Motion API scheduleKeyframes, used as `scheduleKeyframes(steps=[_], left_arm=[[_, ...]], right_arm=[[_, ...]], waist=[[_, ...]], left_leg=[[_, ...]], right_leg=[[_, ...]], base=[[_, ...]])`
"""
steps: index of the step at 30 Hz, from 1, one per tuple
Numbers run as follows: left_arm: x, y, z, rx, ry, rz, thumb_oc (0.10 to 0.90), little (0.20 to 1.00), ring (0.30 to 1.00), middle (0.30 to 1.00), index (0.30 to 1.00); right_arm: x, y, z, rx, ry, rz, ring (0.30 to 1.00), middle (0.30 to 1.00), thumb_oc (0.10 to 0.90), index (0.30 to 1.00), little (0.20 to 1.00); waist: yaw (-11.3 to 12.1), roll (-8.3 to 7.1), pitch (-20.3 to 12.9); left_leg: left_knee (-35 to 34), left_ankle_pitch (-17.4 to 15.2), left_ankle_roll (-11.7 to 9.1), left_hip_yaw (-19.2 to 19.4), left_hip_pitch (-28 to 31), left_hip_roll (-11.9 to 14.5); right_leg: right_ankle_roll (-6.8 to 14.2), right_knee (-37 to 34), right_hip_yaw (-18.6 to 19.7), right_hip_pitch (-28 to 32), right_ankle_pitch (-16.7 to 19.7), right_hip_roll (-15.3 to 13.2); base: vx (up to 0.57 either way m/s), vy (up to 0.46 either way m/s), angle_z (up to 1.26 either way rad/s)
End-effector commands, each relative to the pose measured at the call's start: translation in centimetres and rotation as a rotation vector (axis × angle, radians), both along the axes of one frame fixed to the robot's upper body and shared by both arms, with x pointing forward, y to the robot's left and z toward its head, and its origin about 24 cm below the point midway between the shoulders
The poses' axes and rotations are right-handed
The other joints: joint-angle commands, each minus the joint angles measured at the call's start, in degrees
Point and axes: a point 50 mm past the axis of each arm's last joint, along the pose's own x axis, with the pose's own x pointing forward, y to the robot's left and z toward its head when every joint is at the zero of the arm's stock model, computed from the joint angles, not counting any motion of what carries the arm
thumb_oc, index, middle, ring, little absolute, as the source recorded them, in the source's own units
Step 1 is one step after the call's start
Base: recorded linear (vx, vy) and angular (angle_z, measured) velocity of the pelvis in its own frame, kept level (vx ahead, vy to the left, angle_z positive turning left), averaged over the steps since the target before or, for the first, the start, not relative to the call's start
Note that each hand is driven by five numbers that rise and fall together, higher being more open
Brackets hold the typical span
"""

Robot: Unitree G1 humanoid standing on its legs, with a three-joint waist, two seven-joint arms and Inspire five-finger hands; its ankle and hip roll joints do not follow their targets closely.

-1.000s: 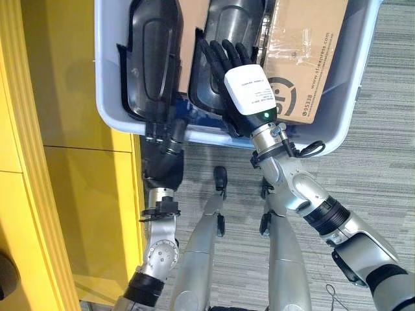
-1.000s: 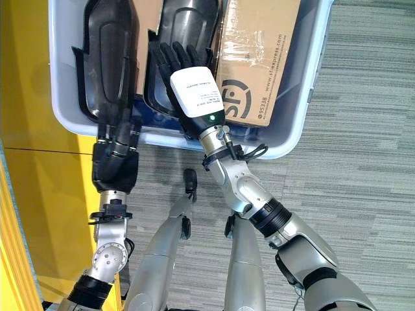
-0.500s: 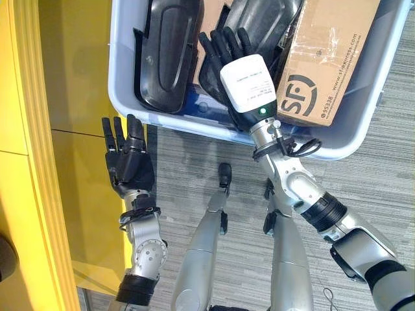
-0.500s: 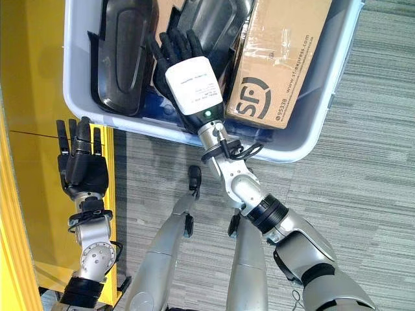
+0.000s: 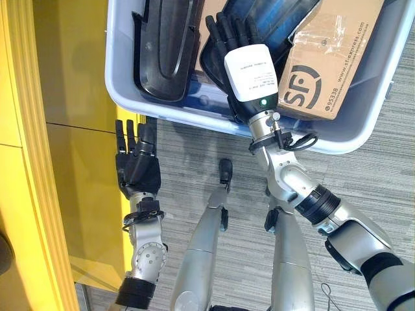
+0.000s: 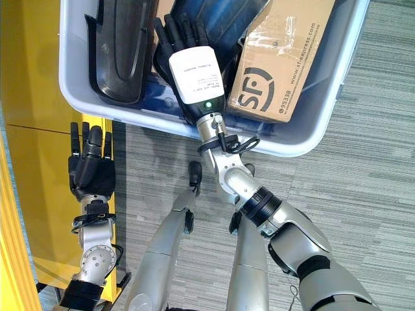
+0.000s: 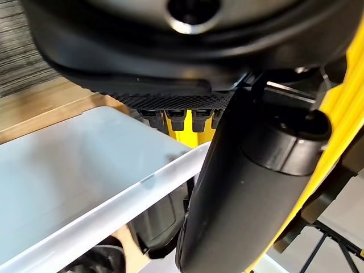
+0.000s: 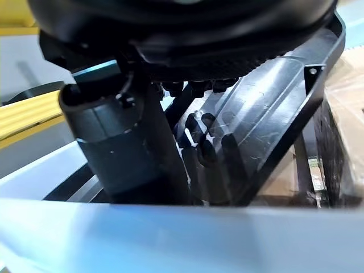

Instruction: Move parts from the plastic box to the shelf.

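Observation:
A pale blue plastic box (image 5: 188,124) on the floor holds two black moulded parts and a cardboard carton. My right hand (image 5: 249,71) reaches into the box over the middle black part (image 5: 279,19). In the right wrist view its fingers (image 8: 202,153) lie straight against that part (image 8: 278,114), which stands tilted. The other black part (image 5: 165,52) lies along the box's left side. Outside the box, just below its near left corner, my left hand (image 5: 137,170) is open with straight fingers and holds nothing. It sits beside the yellow shelf (image 5: 65,162).
The cardboard carton (image 5: 331,65) fills the right side of the box, close against the middle black part. Grey carpet (image 5: 363,194) lies to the right. The box rim (image 7: 102,199) runs just ahead of my left hand.
My left hand has come off the left black part and out of the box, down beside the yellow shelf. The middle part under my right hand now stands more tilted. The camera shifted.

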Motion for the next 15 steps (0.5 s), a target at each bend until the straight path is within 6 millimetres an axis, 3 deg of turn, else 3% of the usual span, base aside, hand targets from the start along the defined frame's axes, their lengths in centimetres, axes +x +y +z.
scheduleKeyframes(steps=[1,9,10,11,12,15], left_arm=[[-1.8,1.3,3.0,0.076,-0.184,0.028,0.900,1.000,1.000,1.000,1.000],[-1.7,1.0,3.1,0.060,-0.185,0.013,0.900,1.000,1.000,1.000,1.000],[-1.7,0.9,3.1,0.059,-0.185,0.011,0.900,1.000,1.000,1.000,1.000],[-1.8,0.9,3.1,0.059,-0.186,0.010,0.900,1.000,1.000,1.000,1.000],[-1.8,0.9,3.1,0.057,-0.184,0.012,0.900,1.000,1.000,1.000,1.000],[-1.7,0.7,3.1,0.060,-0.196,0.006,0.900,1.000,1.000,1.000,1.000]], right_arm=[[1.6,-2.9,-0.9,0.025,0.074,-0.130,1.000,1.000,0.900,1.000,1.000],[1.9,-4.6,-1.7,0.134,0.140,-0.160,1.000,1.000,0.900,1.000,1.000],[2.0,-4.8,-1.9,0.160,0.173,-0.151,0.767,0.767,0.733,0.767,0.767],[2.1,-5.0,-2.1,0.175,0.197,-0.150,0.333,0.333,0.424,0.333,0.333],[2.2,-5.2,-2.7,0.178,0.247,-0.165,0.300,0.300,0.400,0.300,0.300],[2.3,-5.4,-3.7,0.205,0.277,-0.179,0.300,0.300,0.400,0.300,0.300]], waist=[[0.4,4.32,-0.6],[-0.7,4.87,-0.6],[-0.7,4.95,-0.6],[-0.8,4.98,-0.6],[-1.1,5.04,-0.6],[-1.3,5.40,-0.6]], left_leg=[[7.7,-7.0,0.8,-4.8,-4.6,-1.4],[8.6,-7.6,0.8,-4.1,-5.2,-1.2],[8.7,-7.6,0.8,-4.0,-5.2,-1.3],[8.7,-7.6,0.7,-4.0,-5.2,-1.3],[8.8,-7.7,0.7,-3.8,-5.1,-1.2],[9.3,-7.9,0.8,-3.4,-5.5,-1.3]], right_leg=[[5.1,-3.5,1.7,2.4,-2.6,-4.2],[4.9,-2.6,2.5,1.2,-2.9,-4.1],[4.9,-2.5,2.6,1.1,-3.0,-4.1],[4.8,-2.5,2.6,1.1,-3.0,-4.1],[4.8,-2.4,2.7,1.1,-3.0,-4.1],[4.6,-1.7,3.1,0.3,-3.3,-3.9]], base=[[0.00,0.000,0.00],[0.00,0.005,-0.01],[0.00,0.011,-0.05],[0.00,0.013,-0.05],[0.00,0.017,-0.05],[0.00,0.013,-0.03]])
